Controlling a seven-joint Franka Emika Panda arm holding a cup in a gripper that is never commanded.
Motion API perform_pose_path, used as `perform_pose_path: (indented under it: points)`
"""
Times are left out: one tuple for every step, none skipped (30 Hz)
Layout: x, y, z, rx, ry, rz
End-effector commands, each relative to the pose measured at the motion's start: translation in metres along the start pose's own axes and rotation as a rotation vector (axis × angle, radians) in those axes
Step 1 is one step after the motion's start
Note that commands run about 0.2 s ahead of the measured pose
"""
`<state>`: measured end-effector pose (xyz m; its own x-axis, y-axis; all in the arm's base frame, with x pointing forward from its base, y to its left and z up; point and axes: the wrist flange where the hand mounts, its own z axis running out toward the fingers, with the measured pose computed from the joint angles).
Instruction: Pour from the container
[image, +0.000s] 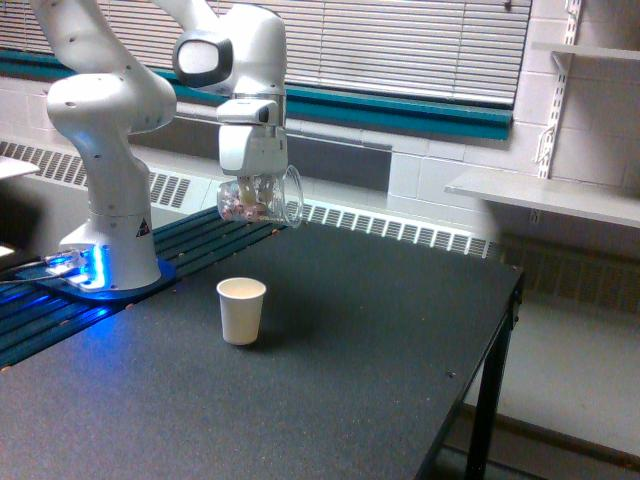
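The clear container (258, 199) is being held in the air by the hand (254, 192), which is pinching it from above, its fingers pressed against the cup's wall. The container is lying nearly on its side, its wide rim facing the exterior view's right, and small brownish-pink pieces are showing inside near its closed end. It is hanging above the dark surface (330, 380), higher than the white paper cup (241, 310) and roughly over it, perhaps a little behind; how well the two line up in depth cannot be told from this one view. If the paper cup is being taken as the target, the step in hand is judged to be the lining-up before the pour. For that to be done well, the rim, not the middle of the container, is being brought over the paper cup's mouth, since the pieces will leave from the lip. The height is best lowered so that light pieces are not bouncing out, and the tilt is best increased slowly, because loose pieces tend to slide all at once.
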<state>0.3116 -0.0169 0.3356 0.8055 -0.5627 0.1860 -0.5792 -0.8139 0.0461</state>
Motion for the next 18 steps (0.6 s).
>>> perform_pose_path:
  points:
    - [-0.018,-0.001,0.007,-0.011,-0.050,0.010]
    - [-0.019,-0.002,0.006,-0.010,-0.053,0.012]
    - [-0.019,-0.002,0.005,-0.010,-0.056,0.015]
    - [-0.020,-0.002,0.005,-0.009,-0.060,0.020]
    - [-0.020,-0.001,0.004,-0.010,-0.063,0.024]
    - [-0.020,-0.001,0.004,-0.011,-0.066,0.028]
    - [-0.020,0.001,0.004,-0.013,-0.068,0.032]
    - [-0.020,0.002,0.003,-0.016,-0.071,0.034]
    - [-0.020,0.003,0.003,-0.019,-0.075,0.035]
    - [-0.020,0.005,0.003,-0.020,-0.078,0.036]
    - [-0.020,0.007,0.002,-0.024,-0.081,0.037]
    - [-0.019,0.009,0.002,-0.029,-0.084,0.040]
    - [-0.019,0.012,0.002,-0.034,-0.087,0.042]
    - [-0.018,0.015,0.002,-0.039,-0.089,0.046]
    - [-0.017,0.017,0.002,-0.043,-0.092,0.051]
    - [-0.017,0.020,0.001,-0.046,-0.095,0.057]
    - [-0.016,0.023,0.001,-0.051,-0.097,0.060]
    - [-0.016,0.025,0.001,-0.055,-0.100,0.063]
